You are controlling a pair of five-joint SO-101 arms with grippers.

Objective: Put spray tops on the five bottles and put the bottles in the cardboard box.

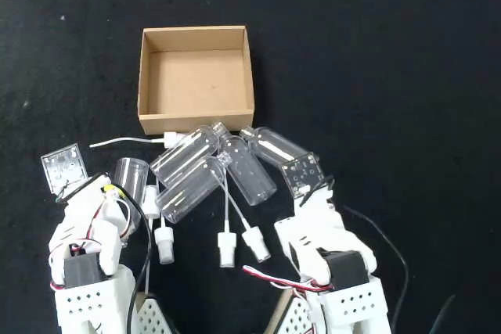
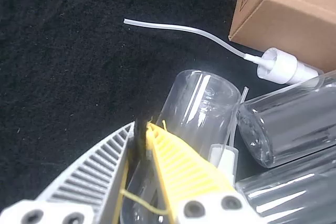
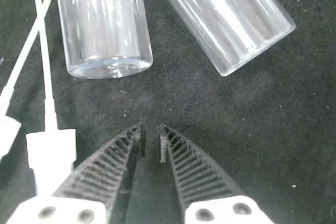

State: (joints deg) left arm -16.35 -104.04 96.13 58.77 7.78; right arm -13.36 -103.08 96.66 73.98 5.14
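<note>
Where bottles (image 1: 190,188) lie, the tabletop (image 1: 391,76) is black.

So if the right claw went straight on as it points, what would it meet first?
Likely the base rim of the nearer clear bottle, though the right claw might slip past its edge; depth unclear.
</note>
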